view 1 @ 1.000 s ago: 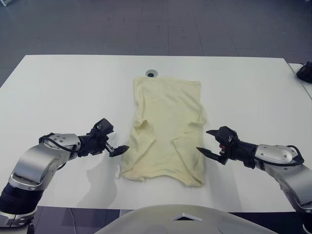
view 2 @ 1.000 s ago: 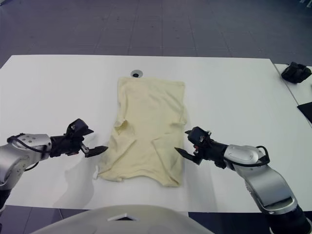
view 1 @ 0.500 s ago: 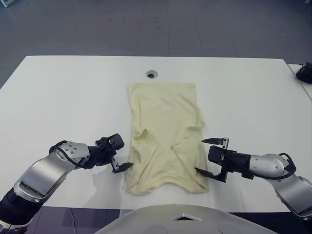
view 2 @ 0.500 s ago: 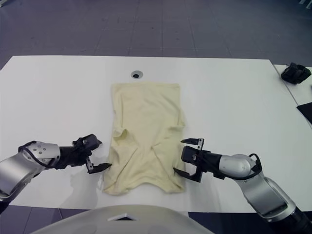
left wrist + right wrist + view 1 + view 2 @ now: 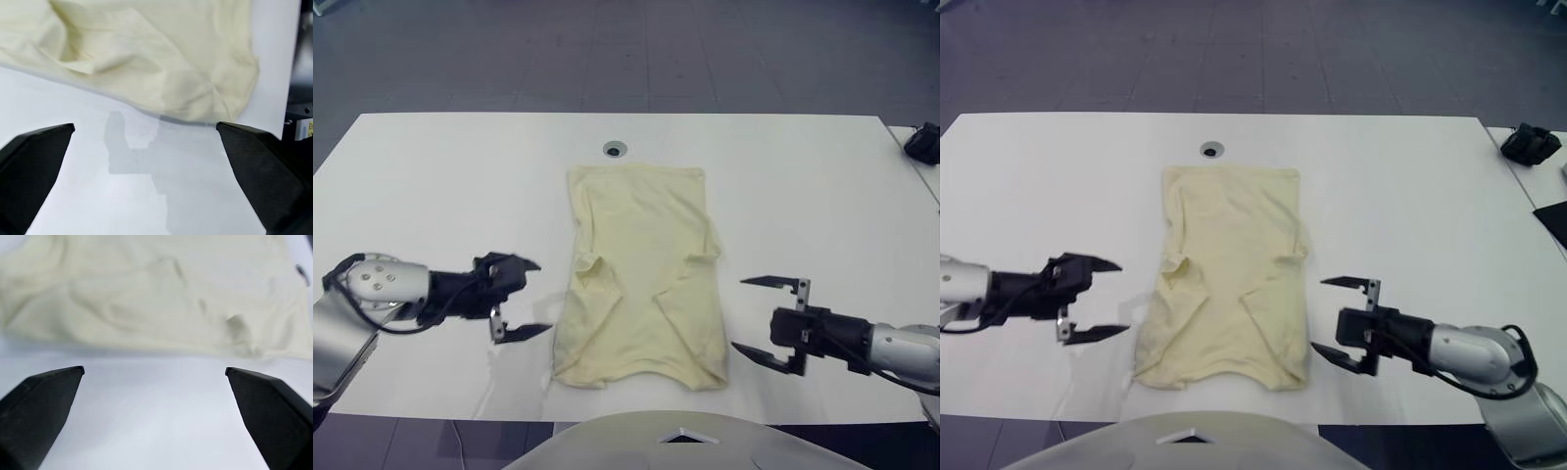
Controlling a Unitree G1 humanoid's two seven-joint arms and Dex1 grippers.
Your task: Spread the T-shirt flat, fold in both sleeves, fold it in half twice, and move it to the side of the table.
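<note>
Both pairs of jaws are held wide open with nothing between them. The left gripper [image 5: 544,296] is seen just off one long edge of the pale yellow T-shirt [image 5: 641,284], and the right gripper [image 5: 738,313] just off the opposite edge, near a corner. Between them the shirt is laid lengthwise on the white table [image 5: 440,176], its sleeves folded onto the body in a narrow, creased rectangle. A round grommet [image 5: 613,149] is set just beyond its far end.
</note>
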